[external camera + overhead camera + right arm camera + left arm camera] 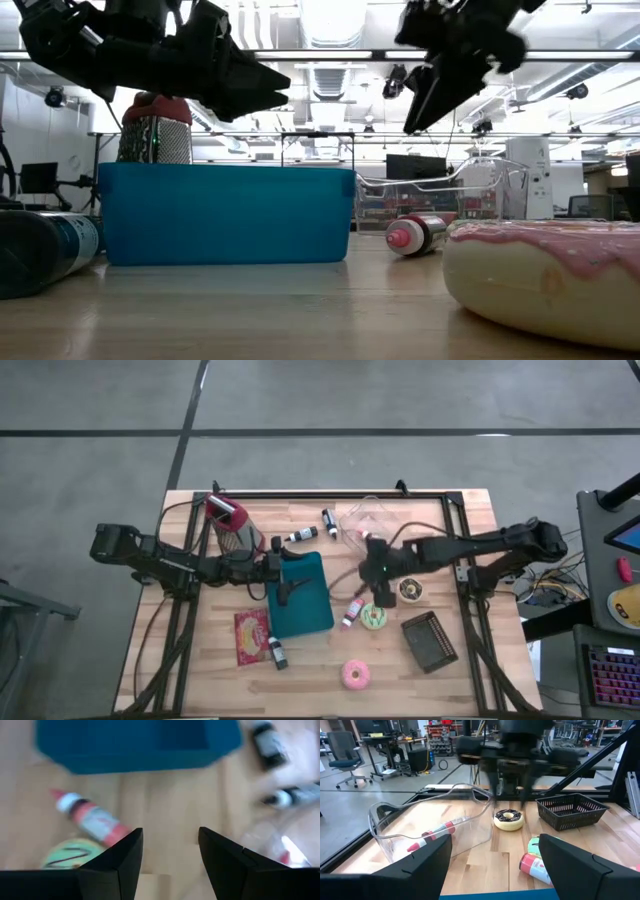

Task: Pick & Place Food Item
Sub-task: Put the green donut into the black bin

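The food items lie on the wooden table: a green-iced donut (374,617), a pink-iced donut (356,674) and a chocolate donut (410,590). A blue bin (303,600) stands at the table's middle. My left gripper (292,582) hangs open and empty over the bin's far end; it also shows in its wrist view (495,865). My right gripper (366,570) hangs open and empty above the table, right of the bin and beyond a red-and-white bottle (90,820) and the green donut (70,855). Its fingers (125,860) point down, clear of both.
A clear plastic container (365,520) with a red-and-white tube (432,835) inside stands at the far middle. A black basket (428,640) sits near right, a red-topped grater (228,520) far left, a snack packet (252,635) near left. Dark bottles (300,536) lie around the bin.
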Motion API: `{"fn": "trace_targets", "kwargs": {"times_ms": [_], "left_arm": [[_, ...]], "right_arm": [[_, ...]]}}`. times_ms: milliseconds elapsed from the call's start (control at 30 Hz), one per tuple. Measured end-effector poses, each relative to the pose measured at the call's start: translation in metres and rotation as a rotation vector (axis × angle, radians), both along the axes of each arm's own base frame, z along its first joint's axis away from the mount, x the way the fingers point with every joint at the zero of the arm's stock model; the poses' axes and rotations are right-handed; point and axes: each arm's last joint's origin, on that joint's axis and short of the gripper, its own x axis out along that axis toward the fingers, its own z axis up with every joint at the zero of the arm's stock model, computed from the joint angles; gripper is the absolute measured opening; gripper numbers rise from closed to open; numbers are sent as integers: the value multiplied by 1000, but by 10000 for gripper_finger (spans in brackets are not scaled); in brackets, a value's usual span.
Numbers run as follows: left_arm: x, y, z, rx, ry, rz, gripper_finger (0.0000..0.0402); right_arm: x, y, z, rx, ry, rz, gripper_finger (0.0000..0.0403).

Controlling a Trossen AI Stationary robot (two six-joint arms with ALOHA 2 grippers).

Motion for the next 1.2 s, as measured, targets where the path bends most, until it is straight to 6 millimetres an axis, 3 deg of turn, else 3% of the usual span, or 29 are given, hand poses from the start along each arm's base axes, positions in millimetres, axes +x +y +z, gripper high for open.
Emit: {"fn": "trace_targets", "kwargs": {"times_ms": [200,333,1200], "left_arm": [[0,-1,-1,-1,7,-20,305],[0,-1,-1,1,11,-29,305],[0,-1,-1,4,12,-33,305]], "right_arm": [[-2,29,-1,-38,4,120,189],[-4,38,-1,-4,4,101,189],[-6,39,-5,18,27,78,189]]}}
